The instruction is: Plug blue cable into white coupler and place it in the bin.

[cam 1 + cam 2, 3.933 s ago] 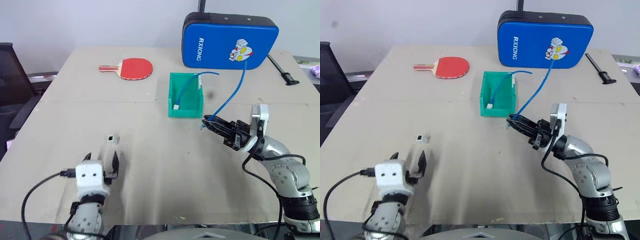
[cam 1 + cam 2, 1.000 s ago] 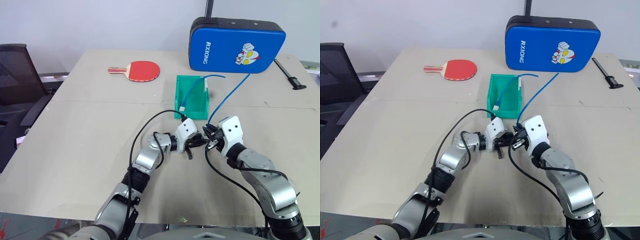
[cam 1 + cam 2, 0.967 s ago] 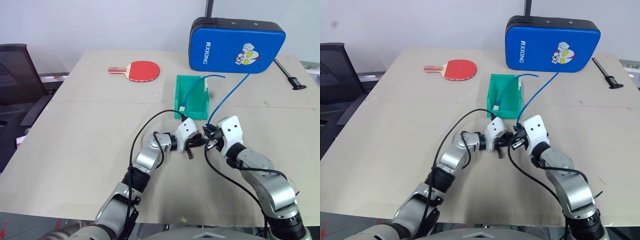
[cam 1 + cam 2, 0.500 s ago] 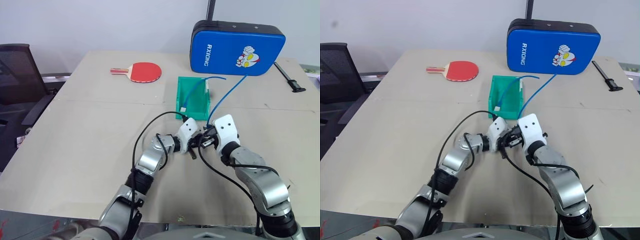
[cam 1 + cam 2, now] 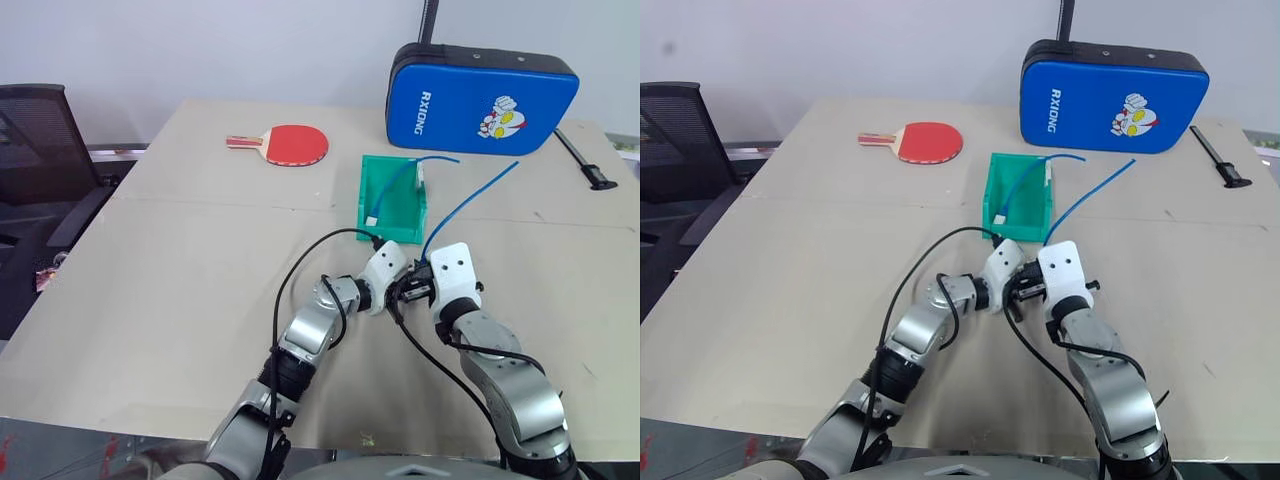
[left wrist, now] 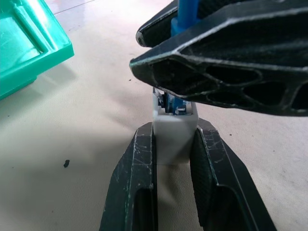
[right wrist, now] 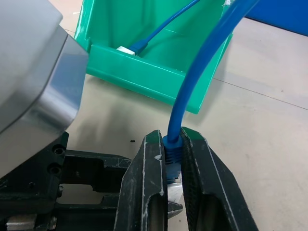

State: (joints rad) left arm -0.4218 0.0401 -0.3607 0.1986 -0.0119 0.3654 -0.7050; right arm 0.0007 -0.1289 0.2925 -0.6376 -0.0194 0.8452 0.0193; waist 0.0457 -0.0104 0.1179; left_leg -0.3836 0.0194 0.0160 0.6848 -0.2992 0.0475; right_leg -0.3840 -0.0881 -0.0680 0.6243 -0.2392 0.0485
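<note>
Now we've brought both grippers together vs a sec ago: left gripper (image 6: pixel 173 159) clamped on white coupler (image 6: pixel 174 131), right gripper (image 7: pixel 174 159) clamped on blue cable (image 7: pixel 202 82), plug at socket, so insertion's prob underway, green bin (image 5: pixel 392 232) next.

Bin (image 5: pixel 392 190) mid-table – paddle (image 5: pixel 290 143) to its left, padded case (image 5: pixel 482 84) behind-right.

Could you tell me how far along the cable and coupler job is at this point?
Done: the left claw is shut on the coupler and the right claw on the cable. In hand: the plug sits at the coupler's socket, just short of the bin; whether it is fully seated I cannot tell. Left: finish plugging, then place the pair in the bin.
</note>
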